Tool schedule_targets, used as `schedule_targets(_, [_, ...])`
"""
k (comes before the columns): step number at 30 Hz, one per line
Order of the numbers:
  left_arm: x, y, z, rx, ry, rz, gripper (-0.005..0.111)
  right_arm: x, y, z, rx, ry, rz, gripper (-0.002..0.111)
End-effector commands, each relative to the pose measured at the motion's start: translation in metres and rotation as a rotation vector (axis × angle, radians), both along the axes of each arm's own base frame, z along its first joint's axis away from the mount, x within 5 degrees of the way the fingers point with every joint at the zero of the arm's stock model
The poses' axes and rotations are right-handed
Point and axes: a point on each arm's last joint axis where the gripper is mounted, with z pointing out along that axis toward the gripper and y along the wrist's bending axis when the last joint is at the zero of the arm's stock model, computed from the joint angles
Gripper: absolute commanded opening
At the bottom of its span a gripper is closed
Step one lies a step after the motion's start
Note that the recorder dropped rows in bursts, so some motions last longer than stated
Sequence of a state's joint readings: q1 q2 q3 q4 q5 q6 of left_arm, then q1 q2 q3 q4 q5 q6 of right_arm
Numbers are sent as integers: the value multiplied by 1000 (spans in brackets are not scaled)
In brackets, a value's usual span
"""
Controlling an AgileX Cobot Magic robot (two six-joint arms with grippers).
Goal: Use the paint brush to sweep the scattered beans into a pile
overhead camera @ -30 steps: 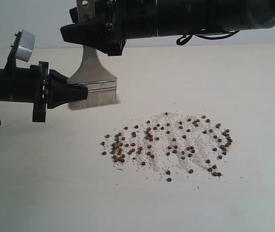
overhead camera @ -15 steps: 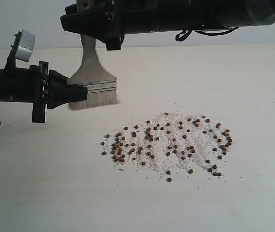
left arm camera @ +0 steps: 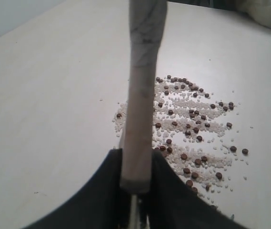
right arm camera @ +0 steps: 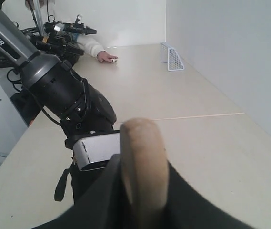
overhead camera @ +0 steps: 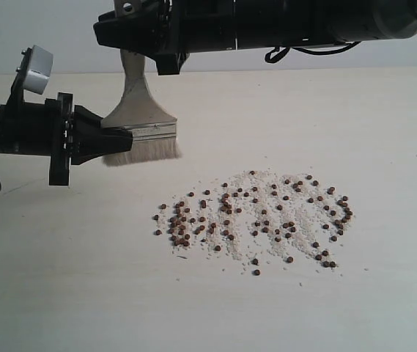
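While left end effector (overhead camera: 120,139) clenches one paint brush (overhead camera: 141,117), right end effector (overhead camera: 131,45) holds the brush's handle, beans (overhead camera: 256,220) number dozens.

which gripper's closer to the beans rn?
Left. The left gripper clamps the paint brush at its ferrule, above and left of the beans in the exterior view. The right gripper holds the handle end, higher and farther off.

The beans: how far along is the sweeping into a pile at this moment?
Done: the paint brush is picked up, with the left gripper on its ferrule and the right gripper on its handle. In hand: the bristles are apart from the beans, touching none. Left: all the sweeping; the beans lie scattered, no pile.
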State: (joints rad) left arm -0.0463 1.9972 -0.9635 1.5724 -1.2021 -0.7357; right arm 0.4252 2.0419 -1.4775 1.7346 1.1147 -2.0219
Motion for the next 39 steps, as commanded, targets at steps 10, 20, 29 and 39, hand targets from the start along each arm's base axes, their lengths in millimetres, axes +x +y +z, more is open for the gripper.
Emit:
schedule_targets(10, [4,-1,5,-60,32,49,43,7,-2,0,-23,24,-77,0])
schedule_targets(20, [5,6,10,-68,39,79,48,24,-16,11,-88,73,-313,0])
schedule_targets(29, [9,46,34,-110,177,234,2,14,-75,53,-107,109,-654,0])
schedule_targets(39, [-36,48,47,-222,234,367,0,-77,-138,87,-187,10,-998,0])
